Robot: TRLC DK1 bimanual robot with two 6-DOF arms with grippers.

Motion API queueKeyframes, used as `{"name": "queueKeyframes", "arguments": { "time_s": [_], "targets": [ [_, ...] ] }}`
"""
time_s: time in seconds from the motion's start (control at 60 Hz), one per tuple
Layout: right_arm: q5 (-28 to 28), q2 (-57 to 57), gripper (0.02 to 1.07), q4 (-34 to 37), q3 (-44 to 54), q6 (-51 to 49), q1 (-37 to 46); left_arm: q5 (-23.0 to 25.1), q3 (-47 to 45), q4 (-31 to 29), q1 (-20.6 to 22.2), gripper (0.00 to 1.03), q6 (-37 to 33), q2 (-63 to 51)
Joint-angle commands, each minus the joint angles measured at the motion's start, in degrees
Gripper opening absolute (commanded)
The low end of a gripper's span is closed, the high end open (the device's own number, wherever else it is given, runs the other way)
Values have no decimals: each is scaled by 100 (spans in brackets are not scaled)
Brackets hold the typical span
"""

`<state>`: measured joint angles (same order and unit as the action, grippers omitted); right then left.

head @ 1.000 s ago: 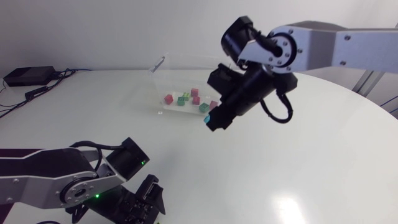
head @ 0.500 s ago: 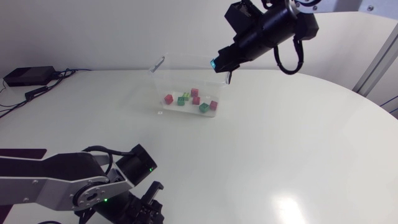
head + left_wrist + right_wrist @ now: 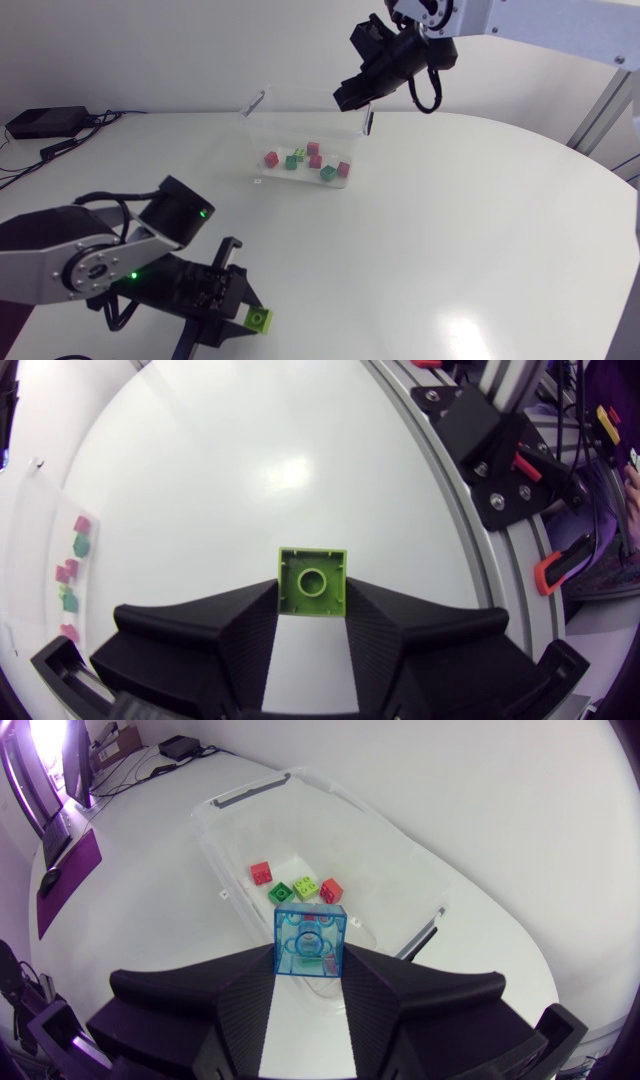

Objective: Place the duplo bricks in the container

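My left gripper point(image 3: 243, 308) hangs low over the near left of the table, shut on a lime green brick point(image 3: 260, 319). In the left wrist view that lime green brick point(image 3: 312, 582) sits squeezed between both fingertips, studs away from the camera. My right gripper point(image 3: 347, 98) is raised above the far right rim of the clear container point(image 3: 256, 102). It is shut on a translucent blue brick point(image 3: 310, 942), with the container point(image 3: 255, 788) directly beneath. Several red, pink and green bricks point(image 3: 313, 160) lie on the container floor.
A black box with cables point(image 3: 45, 122) lies at the far left edge of the table. White tabletop point(image 3: 470, 230) stretches between the container and my left arm. The container also shows off to the side in the left wrist view point(image 3: 70, 550).
My left gripper went from open to shut on the lime green brick and rose a little. My right arm rose from beside the container to above its far rim, carrying the blue brick.
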<state>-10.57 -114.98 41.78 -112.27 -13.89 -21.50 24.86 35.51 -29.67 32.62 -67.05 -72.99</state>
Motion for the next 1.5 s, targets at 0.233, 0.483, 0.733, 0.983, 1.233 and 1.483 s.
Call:
{"name": "queueKeyframes", "arguments": {
  "time_s": [0.233,0.483,0.733,0.983,1.233,1.483],
  "targets": [
    [-15,-1027,51,199,-1157,44,111,107,1195,-30,-836,23,579,127],
    [28,-1624,95,524,-1886,18,225,107,1978,295,-1162,23,1220,-13],
    [28,-780,101,217,-858,-44,374,80,2813,1051,-1478,24,2161,-646],
    [-24,793,101,-328,900,-202,743,-131,3621,1543,-1557,24,2697,-1455],
    [-15,2041,102,-777,2447,-281,893,-482,4711,1930,-1627,25,3127,-2615],
    [-24,2885,102,-952,3589,-290,831,-860,6126,1948,-1636,25,3435,-3907]
  ]
}}
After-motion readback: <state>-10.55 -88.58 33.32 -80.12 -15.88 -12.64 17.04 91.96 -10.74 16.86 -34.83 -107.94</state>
